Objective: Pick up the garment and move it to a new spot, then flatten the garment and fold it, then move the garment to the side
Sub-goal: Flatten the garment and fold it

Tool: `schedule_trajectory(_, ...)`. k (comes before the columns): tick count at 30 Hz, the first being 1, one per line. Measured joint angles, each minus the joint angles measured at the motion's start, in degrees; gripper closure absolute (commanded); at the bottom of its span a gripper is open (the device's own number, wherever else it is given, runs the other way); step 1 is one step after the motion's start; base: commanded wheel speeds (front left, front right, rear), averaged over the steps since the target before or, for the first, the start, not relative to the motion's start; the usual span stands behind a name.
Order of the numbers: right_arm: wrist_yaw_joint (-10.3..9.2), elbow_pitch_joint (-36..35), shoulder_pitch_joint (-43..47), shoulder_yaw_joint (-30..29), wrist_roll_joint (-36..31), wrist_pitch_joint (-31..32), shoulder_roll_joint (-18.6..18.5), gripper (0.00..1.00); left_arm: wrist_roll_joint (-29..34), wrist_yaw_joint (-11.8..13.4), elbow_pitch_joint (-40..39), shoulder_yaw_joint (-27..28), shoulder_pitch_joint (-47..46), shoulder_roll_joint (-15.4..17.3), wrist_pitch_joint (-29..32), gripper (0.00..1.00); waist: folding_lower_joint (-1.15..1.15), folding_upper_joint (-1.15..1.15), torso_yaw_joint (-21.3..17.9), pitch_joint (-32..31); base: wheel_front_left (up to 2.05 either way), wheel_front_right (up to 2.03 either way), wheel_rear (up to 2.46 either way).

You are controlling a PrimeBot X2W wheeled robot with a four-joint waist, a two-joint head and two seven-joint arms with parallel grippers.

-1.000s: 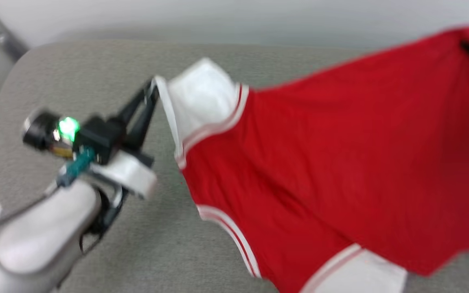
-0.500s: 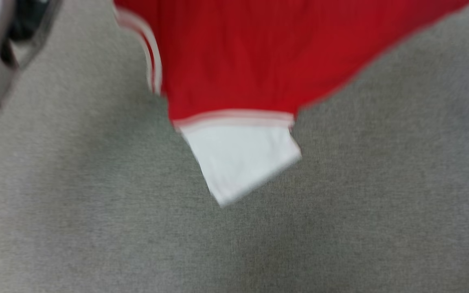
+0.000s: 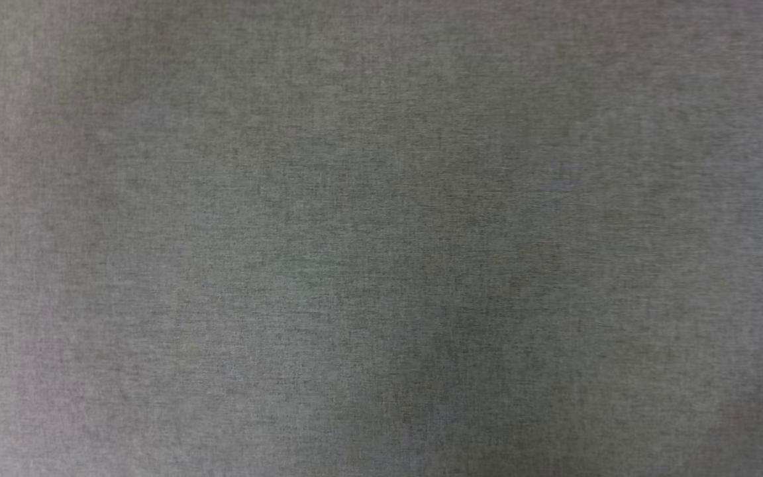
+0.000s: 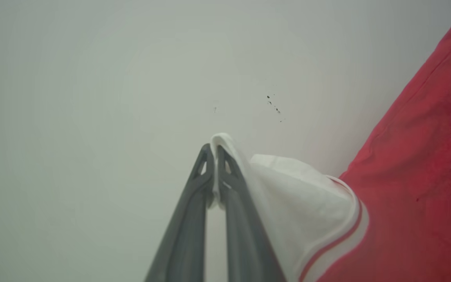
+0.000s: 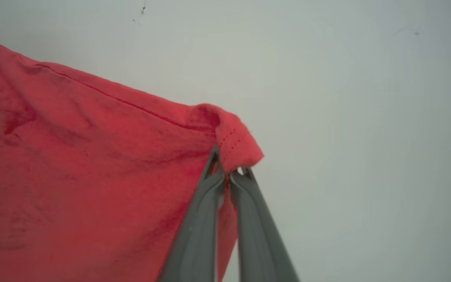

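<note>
Left gripper (image 4: 212, 150), pinching the white sleeve's edge (image 4: 227, 147), and right gripper (image 5: 229, 166), pinching a hem corner (image 5: 237, 143), hold the red-and-white jersey T-shirt (image 5: 73, 156) stretched between them by slivers, so a sharp tug could slip either.

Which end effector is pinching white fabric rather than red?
The left end effector, shut on the white sleeve edge of the garment; the right end effector pinches a red stitched corner instead.
</note>
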Motion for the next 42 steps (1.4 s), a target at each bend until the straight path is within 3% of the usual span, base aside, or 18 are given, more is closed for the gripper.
schedule_trajectory(9, -0.01, 12.58, -7.35, 4.57, 0.20, -6.45, 2.86, 1.00, -0.03, -2.44, 7.57, -0.68, -4.87, -2.02, -2.23, 1.00, 0.00, 0.00, 0.95, 1.71, 0.00, 0.00, 0.00)
schedule_trajectory(16, -0.01, 18.29, -6.85, 9.53, 3.25, -10.00, 3.47, 1.00, -0.98, -3.97, 12.65, -2.49, -3.66, -2.58, -3.94, 1.00, 0.00, 0.00, 0.68, 3.73, 0.00, 0.00, 0.00)
schedule_trajectory(22, 0.00, 21.46, -1.12, 13.51, 6.95, -13.96, 5.08, 1.00, -2.58, -4.91, 16.24, -4.03, 2.79, -3.56, -6.27, 1.00, 0.00, 0.00, 0.18, 4.17, 0.00, 0.00, 0.00)
schedule_trajectory(32, 0.00, 19.73, 21.08, 18.52, 13.88, -21.89, 5.56, 1.00, -6.01, -5.39, 12.66, -5.49, 25.87, -1.43, -8.34, 1.00, -0.01, 0.00, -0.15, -1.89, 0.00, 0.00, 0.00)
schedule_trajectory(38, -0.01, 14.11, 35.24, 19.93, 16.39, -22.92, 2.56, 1.00, -7.68, -2.97, 4.19, -5.01, 43.52, 1.96, -8.43, 1.00, -0.01, 0.00, -0.42, -7.32, 0.00, 0.00, 0.00)
schedule_trajectory(42, -0.01, 10.23, 45.31, 20.38, 17.70, -22.40, 0.02, 1.00, -9.00, 0.01, -1.82, -5.65, 56.87, 4.28, -8.43, 1.00, -0.02, 0.00, -0.66, -11.30, 0.00, 0.00, 0.00)
